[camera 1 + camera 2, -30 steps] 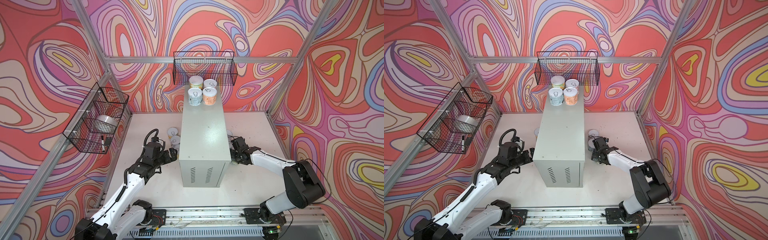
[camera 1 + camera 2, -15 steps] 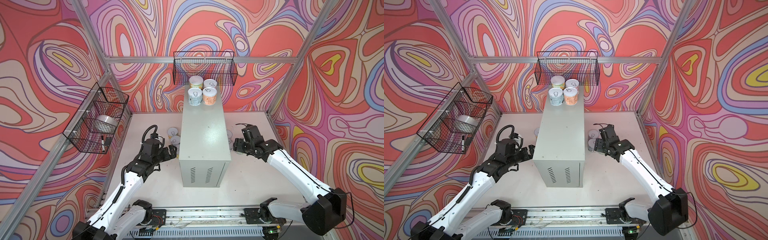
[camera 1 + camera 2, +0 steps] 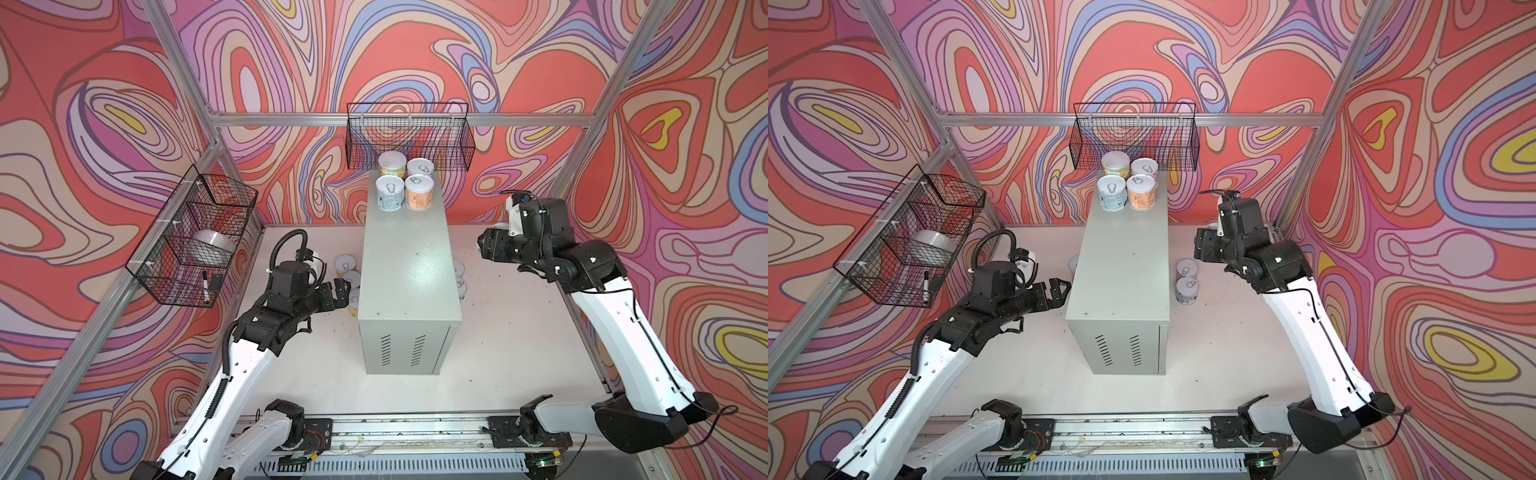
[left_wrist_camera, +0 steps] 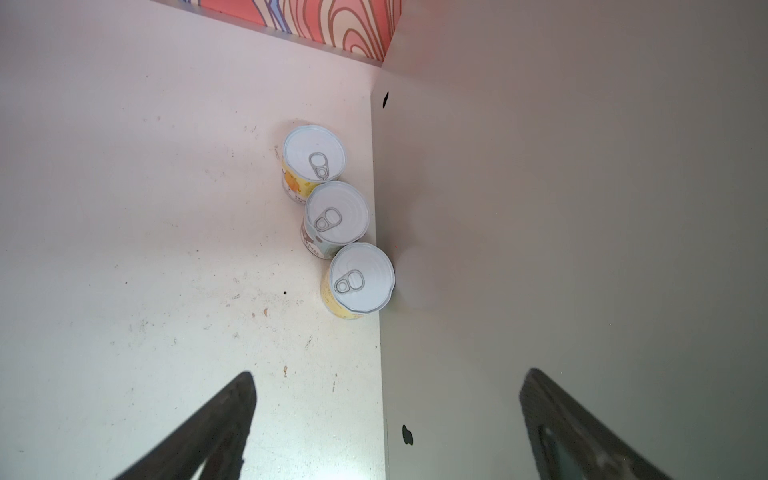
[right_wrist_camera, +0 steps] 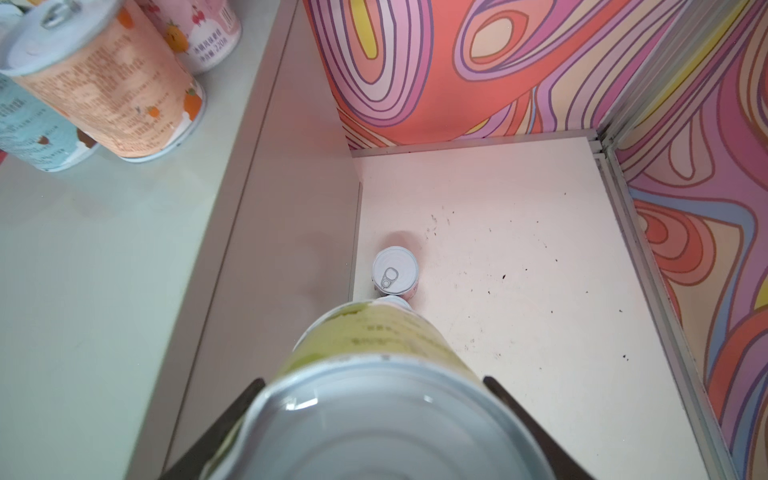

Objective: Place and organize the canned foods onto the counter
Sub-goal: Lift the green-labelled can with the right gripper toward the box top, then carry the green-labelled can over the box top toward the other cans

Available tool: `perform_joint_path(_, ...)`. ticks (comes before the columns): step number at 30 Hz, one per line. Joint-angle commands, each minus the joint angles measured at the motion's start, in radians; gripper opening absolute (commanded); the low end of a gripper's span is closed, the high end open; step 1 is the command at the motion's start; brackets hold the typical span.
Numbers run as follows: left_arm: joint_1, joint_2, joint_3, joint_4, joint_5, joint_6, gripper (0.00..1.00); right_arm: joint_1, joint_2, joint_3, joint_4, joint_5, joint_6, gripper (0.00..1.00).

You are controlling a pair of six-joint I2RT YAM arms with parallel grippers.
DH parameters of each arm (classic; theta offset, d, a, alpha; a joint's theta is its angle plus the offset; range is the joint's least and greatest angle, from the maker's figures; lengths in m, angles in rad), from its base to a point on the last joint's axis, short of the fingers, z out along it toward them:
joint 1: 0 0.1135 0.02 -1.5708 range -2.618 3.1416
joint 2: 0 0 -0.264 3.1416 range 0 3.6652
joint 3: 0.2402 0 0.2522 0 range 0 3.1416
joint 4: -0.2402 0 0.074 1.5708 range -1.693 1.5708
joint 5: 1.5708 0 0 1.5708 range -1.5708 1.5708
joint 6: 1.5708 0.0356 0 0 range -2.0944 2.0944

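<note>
Since a second ago the right arm (image 3: pixel 623 332) has risen from the tabletop (image 3: pixel 324 365) to the counter's height. The left gripper (image 3: pixel 341 292), jaws spread wide and empty, faces three cans (image 4: pixel 337 214) against the counter (image 3: pixel 405 270). On its far end sit four cans (image 3: pixel 390 192); two cans (image 3: pixel 1186 270) stand to its right. The right gripper (image 3: pixel 1199 249) clamps a green-labelled can (image 5: pixel 374 340).

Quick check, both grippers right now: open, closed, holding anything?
Left gripper: open, holding nothing.
Right gripper: closed on a green-labelled can.
</note>
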Motion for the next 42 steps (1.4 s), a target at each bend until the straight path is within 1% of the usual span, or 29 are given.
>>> perform_joint_path(1,0.009,0.011,0.049,-0.083,0.014,0.051,1.0,-0.002,0.03,0.08,-0.012,-0.02,-0.046,0.0)
perform_joint_path(6,0.014,0.015,0.07,-0.088,0.009,0.061,1.0,0.014,0.069,0.188,-0.024,-0.037,-0.065,0.0)
perform_joint_path(8,0.018,0.021,0.069,-0.084,0.019,0.059,1.0,0.04,0.09,0.242,-0.037,-0.022,-0.075,0.0)
perform_joint_path(11,0.021,0.027,0.074,-0.078,0.036,0.056,1.0,0.117,0.143,0.334,-0.068,0.025,-0.092,0.0)
perform_joint_path(15,0.025,0.021,0.074,-0.061,0.045,0.058,1.0,0.17,0.2,0.429,-0.081,0.032,-0.091,0.0)
perform_joint_path(18,0.03,0.029,0.07,-0.05,0.057,0.056,1.0,0.224,0.226,0.47,-0.07,0.054,-0.09,0.0)
perform_joint_path(23,0.032,0.032,0.078,-0.051,0.062,0.059,1.0,0.292,0.261,0.491,-0.038,0.081,-0.087,0.0)
perform_joint_path(28,0.033,0.027,0.088,-0.055,0.059,0.06,1.0,0.301,0.343,0.572,-0.063,0.12,-0.077,0.0)
perform_joint_path(32,0.033,0.028,0.081,-0.053,0.058,0.06,1.0,0.314,0.406,0.641,-0.066,0.093,-0.075,0.0)
perform_joint_path(37,0.034,0.029,0.074,-0.046,0.056,0.059,1.0,0.339,0.542,0.795,-0.131,0.106,-0.084,0.0)
perform_joint_path(42,0.036,0.027,0.061,-0.036,0.058,0.057,1.0,0.348,0.602,0.857,-0.161,0.096,-0.077,0.0)
